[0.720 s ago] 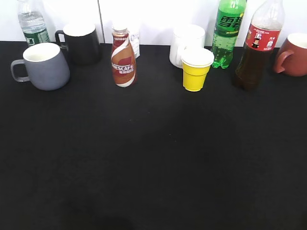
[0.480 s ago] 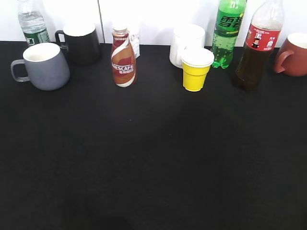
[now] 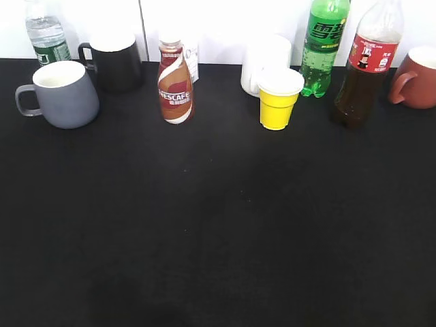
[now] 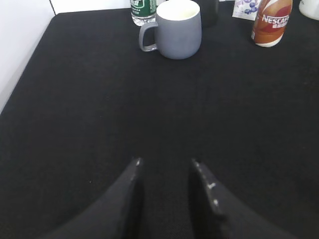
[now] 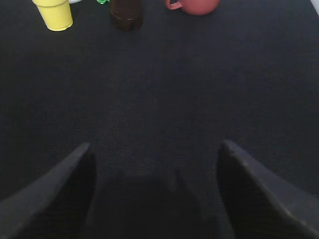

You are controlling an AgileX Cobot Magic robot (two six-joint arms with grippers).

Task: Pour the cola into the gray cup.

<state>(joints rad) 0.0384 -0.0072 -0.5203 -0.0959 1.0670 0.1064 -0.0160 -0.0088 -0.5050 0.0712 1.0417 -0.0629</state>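
Four bottles including the cola (image 3: 364,65), one gray cup (image 3: 65,93); left claw (image 4: 165,164) narrow, right claw (image 5: 155,149) wide.

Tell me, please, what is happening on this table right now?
Nothing is being handled yet. The cola stands upright at the back right of the black table, between the green soda bottle and the reddish-brown mug. The gray cup sits far off at the back left, apparently empty. The left claw and the right claw are both open, high over bare table short of the row, holding nothing. The pour has not begun.
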